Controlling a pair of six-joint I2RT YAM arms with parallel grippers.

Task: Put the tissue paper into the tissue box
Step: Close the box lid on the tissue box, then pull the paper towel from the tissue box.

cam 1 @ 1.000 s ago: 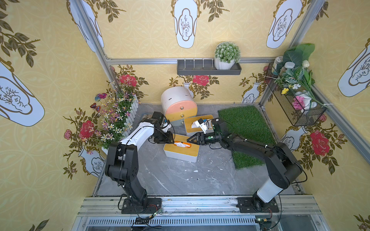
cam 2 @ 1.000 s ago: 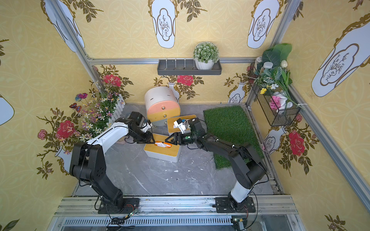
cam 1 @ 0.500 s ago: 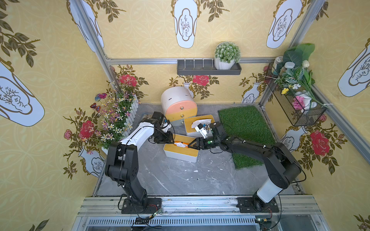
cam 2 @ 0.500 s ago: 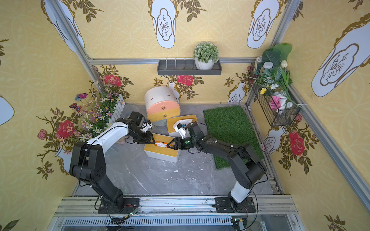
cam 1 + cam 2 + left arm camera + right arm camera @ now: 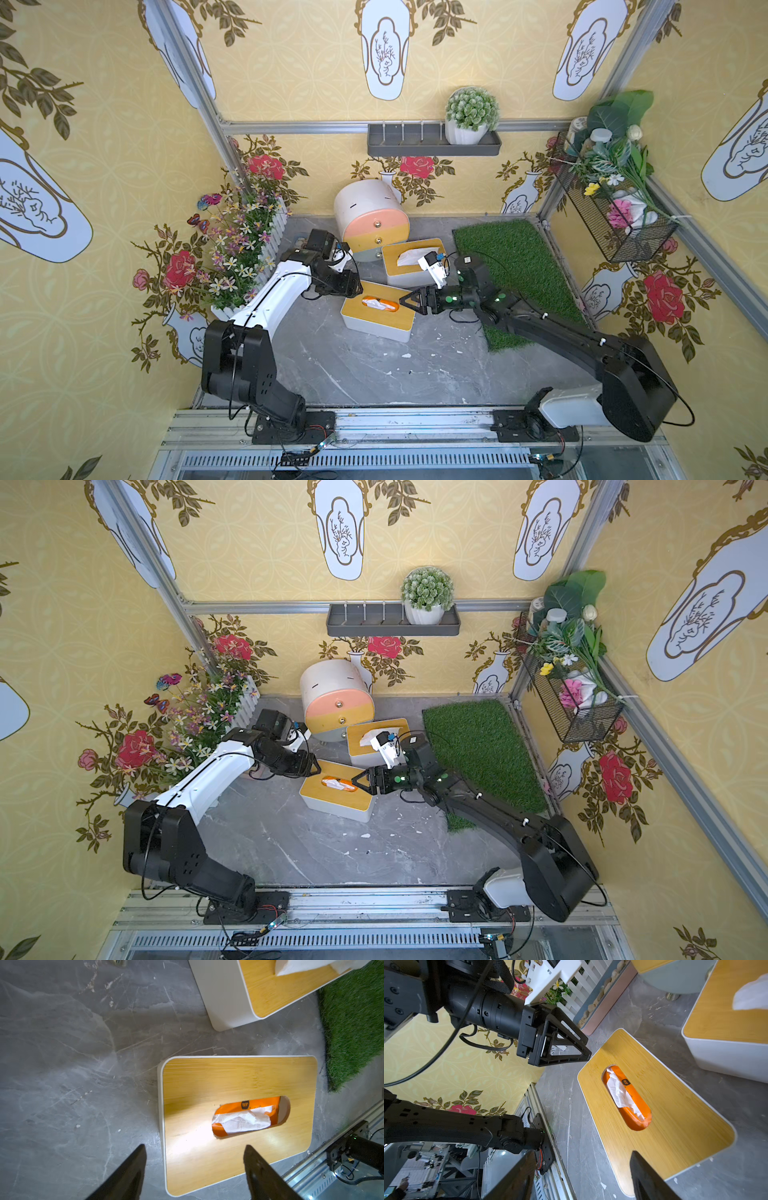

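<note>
**A:** Where's the tissue paper (image 5: 243, 1121) now?

**B:** Down in the slot of the tissue box (image 5: 207, 1084), crumpled on an orange pack. Only the wrist views show that well, dark label and all. From above it's just a white fleck (image 5: 379, 304) in an orange oval.

**A:** And the box?

**B:** Flat on the grey table (image 5: 374, 374), lid on, set at an angle in both top views.

**A:** Is either arm holding anything?

**B:** No. The left gripper (image 5: 195, 1147) is spread wide and empty, with one finger over bare table and the other over the lid. The right wrist view catches it side-on (image 5: 583, 1051) at the lid's corner; I can't tell if it touches. The right gripper (image 5: 403, 301) is at the opposite end, jaws apart and nothing in them.

**A:** What else is around?

**B:** A second tissue box (image 5: 409, 270) is just behind, with a tissue standing up from it. The right wrist's white camera mount covers part of it from above. Behind that box is a round drawer cabinet (image 5: 372, 220). A grass mat (image 5: 515, 257) lies under the right arm, and a fenced flower planter (image 5: 245, 249) stands beside the left arm. A few white scraps (image 5: 406, 355) lie on the table.
</note>
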